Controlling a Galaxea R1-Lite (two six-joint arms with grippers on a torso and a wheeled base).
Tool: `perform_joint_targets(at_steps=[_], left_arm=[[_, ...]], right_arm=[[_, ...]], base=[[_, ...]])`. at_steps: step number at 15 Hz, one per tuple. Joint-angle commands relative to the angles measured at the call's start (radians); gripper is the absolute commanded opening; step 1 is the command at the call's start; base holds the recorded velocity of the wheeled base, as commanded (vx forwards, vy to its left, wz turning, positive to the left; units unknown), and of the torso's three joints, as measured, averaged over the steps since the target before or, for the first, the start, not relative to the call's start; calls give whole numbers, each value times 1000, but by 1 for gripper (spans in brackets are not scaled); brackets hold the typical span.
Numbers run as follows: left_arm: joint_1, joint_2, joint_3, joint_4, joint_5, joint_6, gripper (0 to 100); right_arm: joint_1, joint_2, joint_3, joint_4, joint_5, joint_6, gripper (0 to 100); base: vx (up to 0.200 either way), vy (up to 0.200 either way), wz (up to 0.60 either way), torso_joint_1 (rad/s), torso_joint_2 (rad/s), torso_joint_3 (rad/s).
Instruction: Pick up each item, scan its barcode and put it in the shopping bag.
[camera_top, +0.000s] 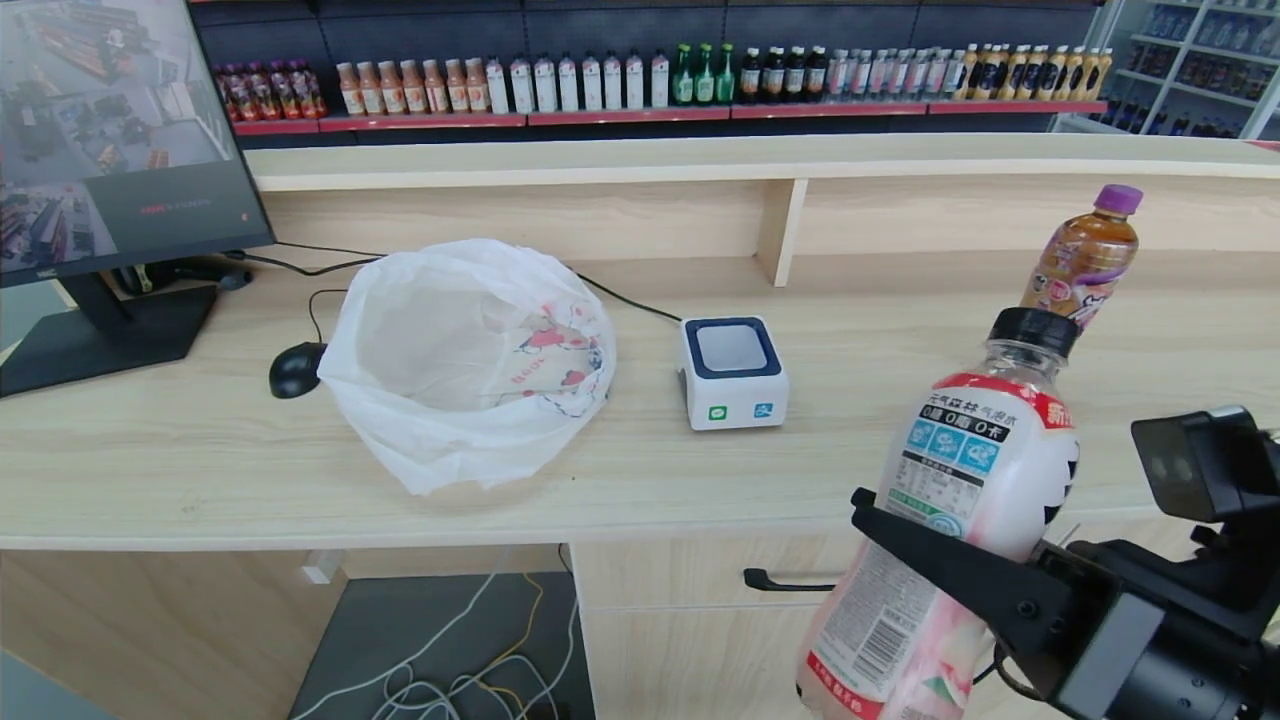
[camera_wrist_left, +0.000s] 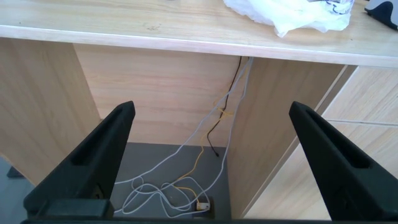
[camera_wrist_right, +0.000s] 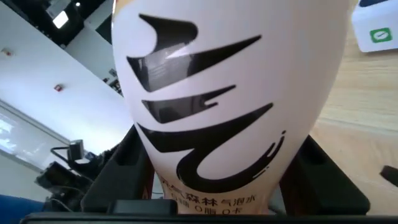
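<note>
A pink-and-white labelled bottle (camera_top: 960, 500) with a black cap is tilted in the air at the lower right, in front of the counter's front edge. My right gripper (camera_top: 940, 580) is shut on its lower half, and its barcode (camera_top: 880, 635) faces me. In the right wrist view the bottle (camera_wrist_right: 224, 112) sits between both fingers (camera_wrist_right: 124, 177). The white scanner (camera_top: 733, 372) with a blue-rimmed window stands mid-counter. The white shopping bag (camera_top: 465, 360) stands open to the scanner's left. My left gripper (camera_wrist_left: 211, 118) is open and empty in front of the counter's edge, with the bag (camera_wrist_left: 292, 15) beyond it.
An orange drink bottle (camera_top: 1085, 255) with a purple cap stands on the counter (camera_top: 200, 450) at the right. A black mouse (camera_top: 296, 370) lies beside the bag, and a monitor (camera_top: 110, 130) stands at far left. Cables (camera_wrist_left: 186, 186) lie under the counter.
</note>
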Motion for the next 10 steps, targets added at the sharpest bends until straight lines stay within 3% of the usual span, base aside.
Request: perform_joint_targets(at_steps=[1, 10], left_arm=[[0, 0, 0, -2, 1, 0, 100], [0, 0, 0, 0, 1, 0, 100]], right_arm=[[68, 31, -1, -24, -1, 55, 0], [152, 169, -214, -76, 4, 294, 0]], base=[[0, 0, 0, 0, 0, 0], [0, 0, 0, 0, 0, 0]])
